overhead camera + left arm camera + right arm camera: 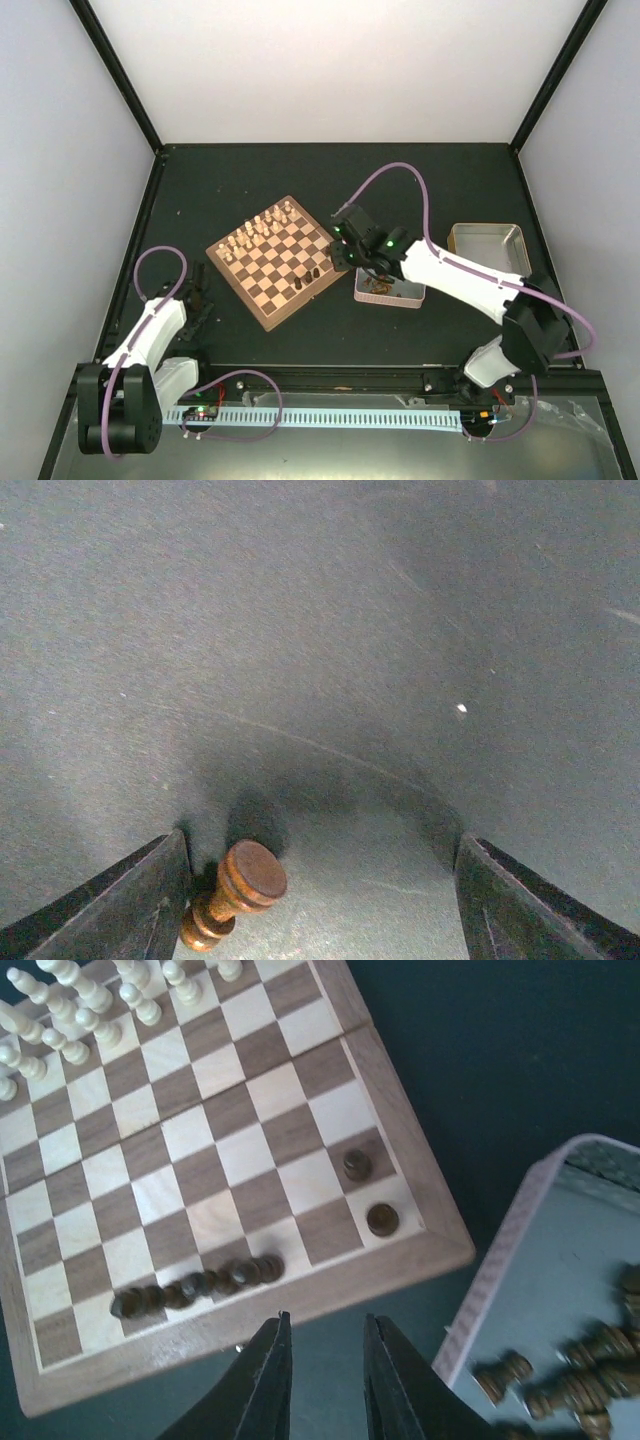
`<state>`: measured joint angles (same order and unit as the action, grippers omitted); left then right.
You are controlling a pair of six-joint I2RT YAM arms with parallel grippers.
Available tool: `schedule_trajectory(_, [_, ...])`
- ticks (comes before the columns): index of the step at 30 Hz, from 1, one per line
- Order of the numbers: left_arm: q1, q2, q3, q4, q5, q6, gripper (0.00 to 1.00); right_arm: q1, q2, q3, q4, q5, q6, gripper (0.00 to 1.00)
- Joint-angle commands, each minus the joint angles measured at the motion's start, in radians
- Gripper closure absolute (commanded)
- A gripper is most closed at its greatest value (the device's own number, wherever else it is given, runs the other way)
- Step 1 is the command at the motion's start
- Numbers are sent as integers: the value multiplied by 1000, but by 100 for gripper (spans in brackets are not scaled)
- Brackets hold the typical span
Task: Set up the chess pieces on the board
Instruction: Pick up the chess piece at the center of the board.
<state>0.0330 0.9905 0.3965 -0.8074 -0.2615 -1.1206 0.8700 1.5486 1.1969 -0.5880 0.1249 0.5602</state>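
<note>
The board (262, 283) lies at the middle of the dark mat and fills the upper left of the right wrist view (380, 1065). Dark chess pieces stand on it: a blurred row (195, 1285) along its near edge and two more (357, 1165) near its right corner. More dark pieces (570, 1380) lie in a pale tray (388, 291). My right gripper (325, 1325) is open and empty, over the mat between the board's edge and the tray. My left gripper (320, 900) is wide open over bare mat, with one brown piece (235, 895) lying beside its left finger (120, 905).
Pale cream pieces (255, 232) stand in rows on the board's far side. A silvery tin (487, 248) sits on the mat at the right, behind the right arm. Black frame posts run along the mat's left and right edges.
</note>
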Motion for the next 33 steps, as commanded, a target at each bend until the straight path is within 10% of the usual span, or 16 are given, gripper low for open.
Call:
schedule_trajectory(1, [2,0,-13,-1,234,69,25,1,-122,-106,97,37,14,77])
schedule_trajectory(33, [10,137,101,-170,75,20,52,-10,-331,-438,271,11,-22,78])
